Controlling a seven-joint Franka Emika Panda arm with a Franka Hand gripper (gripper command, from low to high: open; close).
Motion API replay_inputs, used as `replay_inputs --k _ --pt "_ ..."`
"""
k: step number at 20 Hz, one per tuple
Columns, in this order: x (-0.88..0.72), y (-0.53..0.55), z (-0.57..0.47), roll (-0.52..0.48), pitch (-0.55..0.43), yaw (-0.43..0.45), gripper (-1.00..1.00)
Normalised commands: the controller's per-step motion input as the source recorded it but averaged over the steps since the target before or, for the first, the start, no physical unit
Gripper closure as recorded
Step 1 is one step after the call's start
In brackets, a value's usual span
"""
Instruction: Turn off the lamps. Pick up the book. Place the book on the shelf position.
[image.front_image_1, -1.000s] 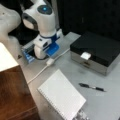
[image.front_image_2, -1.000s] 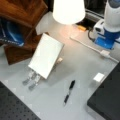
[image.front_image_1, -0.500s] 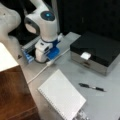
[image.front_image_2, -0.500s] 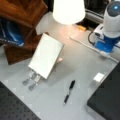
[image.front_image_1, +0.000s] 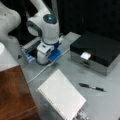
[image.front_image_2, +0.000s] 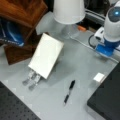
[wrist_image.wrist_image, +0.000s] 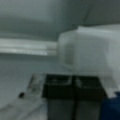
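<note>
A: At the left of a front view, the reddish-brown shelf position (image.front_image_1: 13, 93) is seen as a flat-topped wooden block, with nothing laid on it.

B: And just beside it to the right, the book (image.front_image_1: 62, 96) is propped at a tilt on a slotted metal stand (image.front_image_1: 80, 115), wire coil along its lower-left edge. No writing can be read on its pages.

A: Agreed. Further right, a black pen (image.front_image_1: 91, 87) is lying flat on the grey table (image.front_image_1: 75, 67), well apart from the book. Behind it, a flat black-lidded box (image.front_image_1: 98, 51) is set, with a small white tag (image.front_image_1: 85, 55) on its near edge. Nothing legible is found on the tag.

B: In a front view the same layout is shown from across: wooden block (image.front_image_2: 22, 12) at top left, book (image.front_image_2: 46, 55) leaning on its stand (image.front_image_2: 32, 79), pen (image.front_image_2: 69, 91) lower down, lampshade (image.front_image_2: 68, 10) at the top.

A: The arm (image.front_image_2: 113, 25) is placed at that view's right, over a blue part (image.front_image_2: 105, 49), far from the book. No logo is made out on the arm, only a lit blue dot.

B: The gripper (wrist_image.wrist_image: 74, 93) is shown in the wrist view, dark fingers (wrist_image.wrist_image: 58, 87) pressed together with no gap, nothing held between them. A pale blocky object (wrist_image.wrist_image: 92, 52) sits just behind them.

A: So the book is untouched on its stand.
</note>
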Motion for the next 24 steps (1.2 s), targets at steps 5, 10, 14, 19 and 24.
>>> replay_inputs --k 5,10,14,19,24 --pt "-0.83 -0.29 -0.49 -0.013 -0.582 0.029 1.00" --pt "-0.89 -0.29 -0.48 -0.008 -0.538 0.020 1.00" --pt "-0.91 -0.30 -0.39 -0.007 -0.478 0.013 1.00" --pt "-0.88 -0.29 -0.23 0.001 -0.409 0.011 1.00" --pt "-0.77 -0.29 -0.11 0.022 -0.388 0.022 1.00"
